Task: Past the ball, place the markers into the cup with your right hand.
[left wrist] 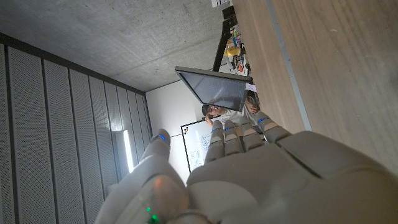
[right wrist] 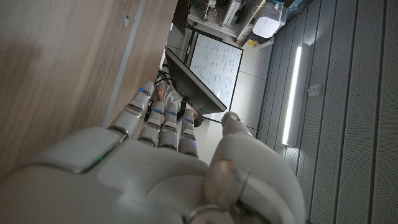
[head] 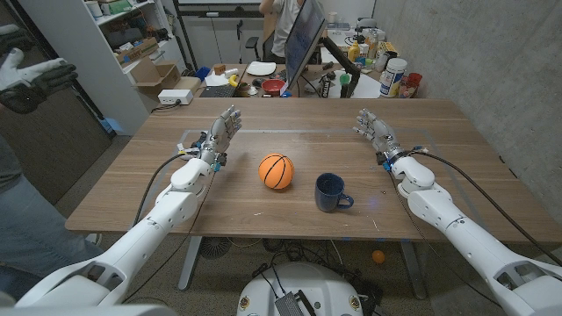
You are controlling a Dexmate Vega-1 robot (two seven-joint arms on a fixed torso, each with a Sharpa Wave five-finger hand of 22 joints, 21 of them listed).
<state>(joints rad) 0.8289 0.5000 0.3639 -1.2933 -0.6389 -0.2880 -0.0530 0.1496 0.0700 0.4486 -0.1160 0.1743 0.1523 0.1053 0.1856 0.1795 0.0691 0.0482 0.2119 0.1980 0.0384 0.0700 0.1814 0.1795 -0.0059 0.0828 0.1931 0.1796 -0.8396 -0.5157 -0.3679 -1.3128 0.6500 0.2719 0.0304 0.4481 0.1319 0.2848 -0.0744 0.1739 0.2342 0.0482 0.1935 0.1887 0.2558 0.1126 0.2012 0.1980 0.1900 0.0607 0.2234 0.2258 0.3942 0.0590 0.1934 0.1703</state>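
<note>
An orange basketball (head: 276, 171) sits near the middle of the wooden table (head: 263, 219). A dark blue cup (head: 331, 192) stands upright just to its right, handle toward the right. My left hand (head: 220, 133) stands at the table's left, fingers apart and holding nothing; its palm (left wrist: 249, 180) shows in the left wrist view. My right hand (head: 376, 131) stands at the table's right, beyond the cup, also holding nothing; the right wrist view shows its palm (right wrist: 155, 174). I see no markers on the table.
A tilted monitor (head: 305, 37) and a cluttered desk (head: 263, 79) stand behind the table's far edge, with a person (head: 283, 22) beyond them. Another person's gloved hand (head: 31, 75) reaches in at the left edge. A concrete wall (head: 492, 61) runs along the right.
</note>
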